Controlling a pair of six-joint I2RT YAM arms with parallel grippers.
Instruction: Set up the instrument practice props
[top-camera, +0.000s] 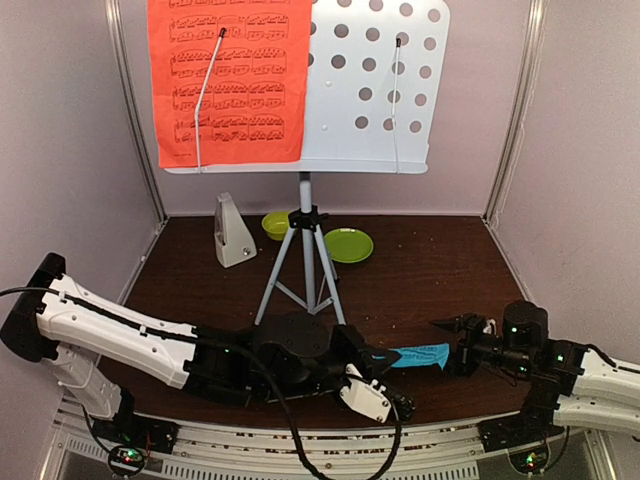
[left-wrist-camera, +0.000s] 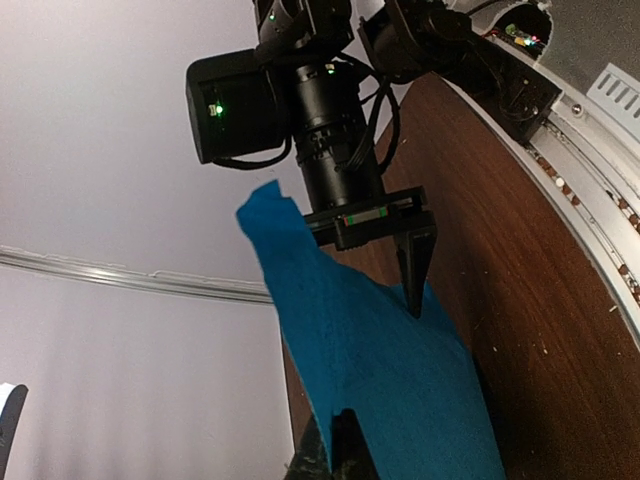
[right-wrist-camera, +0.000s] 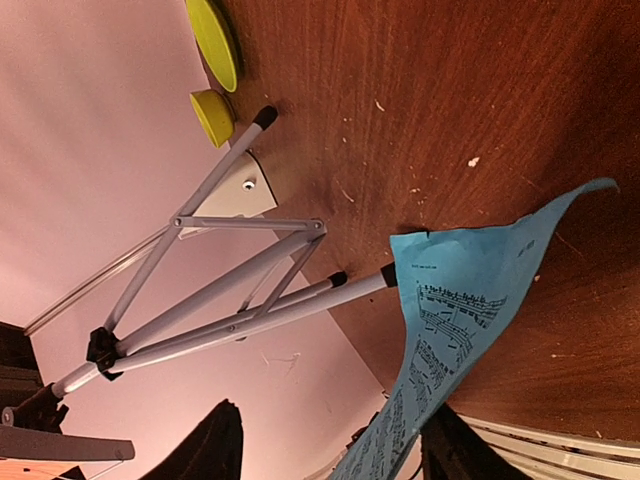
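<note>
Just right of the tripod (top-camera: 305, 270), the blue sheet (top-camera: 425, 355) runs from your clamped left hand (left-wrist-camera: 330, 450) into your spread right hand (top-camera: 442, 347).

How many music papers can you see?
2. The red sheet sits on the music stand at the back. The blue sheet is down front, near the table edge. More could hide behind the red one.

Sheets x2: red sheet (top-camera: 228, 80), blue sheet (top-camera: 420, 355). Stand desk (top-camera: 375, 90) x1, tripod (top-camera: 305, 270) x1, metronome (top-camera: 233, 232) x1, green bowl (top-camera: 275, 224) x1, green plate (top-camera: 348, 245) x1.
</note>
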